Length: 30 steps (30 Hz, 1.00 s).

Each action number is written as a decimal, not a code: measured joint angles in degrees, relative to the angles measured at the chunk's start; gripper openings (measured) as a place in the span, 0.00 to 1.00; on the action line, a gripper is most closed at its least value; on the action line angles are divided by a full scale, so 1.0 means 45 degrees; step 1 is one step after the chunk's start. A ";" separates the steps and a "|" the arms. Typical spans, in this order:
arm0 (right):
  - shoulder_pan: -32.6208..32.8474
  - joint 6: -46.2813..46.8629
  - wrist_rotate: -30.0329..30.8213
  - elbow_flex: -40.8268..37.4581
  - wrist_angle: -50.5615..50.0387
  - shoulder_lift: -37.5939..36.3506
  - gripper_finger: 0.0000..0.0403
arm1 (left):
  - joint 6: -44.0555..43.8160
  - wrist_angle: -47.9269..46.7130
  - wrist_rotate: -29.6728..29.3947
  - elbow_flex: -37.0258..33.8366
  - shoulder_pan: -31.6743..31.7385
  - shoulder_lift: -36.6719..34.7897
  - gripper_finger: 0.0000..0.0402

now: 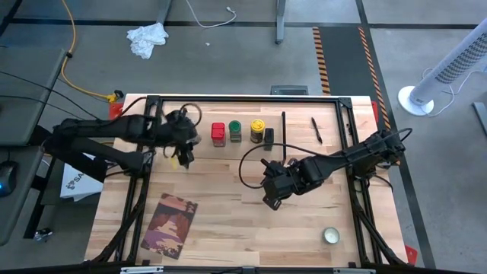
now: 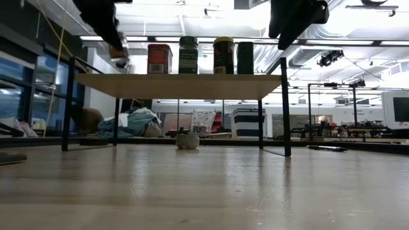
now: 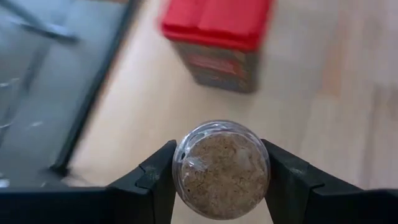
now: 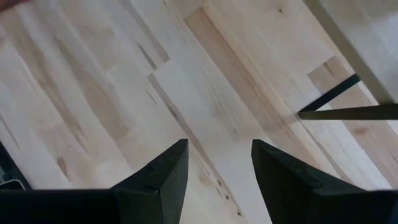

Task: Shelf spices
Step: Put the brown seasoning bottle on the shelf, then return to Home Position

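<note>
The left wrist view shows the left gripper [image 3: 221, 180] pinching the tiny clear jar [image 3: 221, 169] of tan powder, its round end facing the camera, above the shelf's [image 2: 179, 84] left end. Red-topped container [image 2: 159, 59], green-lidded jar [image 2: 188, 55], yellow-lidded jar [image 2: 223, 55] and black tin [image 2: 245, 58] stand upright along the shelf. The right gripper [image 4: 214, 180] hovers spread, empty, over bare counter [image 1: 228, 228].

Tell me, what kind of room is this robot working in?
Probably a workshop or robot lab. The floor is bare concrete with striped warning tape, the ceiling shows open pipes and strip lights, and workbenches stand behind the table.
</note>
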 joint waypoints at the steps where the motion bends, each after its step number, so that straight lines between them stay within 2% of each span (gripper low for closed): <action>1: -0.0037 0.0000 0.0000 0.0000 -0.0002 0.0000 0.43 | 0.0632 -0.0008 0.0889 0.0000 0.0374 0.0145 0.44; 3: -0.0062 0.0000 0.0000 0.0000 0.0000 0.0000 0.43 | 0.1719 -0.0100 0.2582 0.0000 0.1010 0.0472 0.44; 5: -0.0062 0.0000 0.0005 0.0000 0.0000 0.0000 0.43 | 0.2516 -0.0154 0.3163 0.0000 0.1404 0.0853 0.45; 12: -0.0057 0.0023 0.0005 0.0000 0.0010 0.0000 0.43 | 0.4456 0.0544 0.3645 0.0000 0.2419 0.1757 0.48; 21: -0.0048 0.0006 0.0005 0.0000 0.0008 0.0000 0.43 | 0.4161 0.0300 0.3216 0.0076 0.2911 0.1820 0.53; 30: -0.0143 -0.0718 0.0010 0.0000 -0.0048 0.0000 0.43 | 0.4041 -0.0724 0.3056 0.1618 0.2907 0.1788 0.62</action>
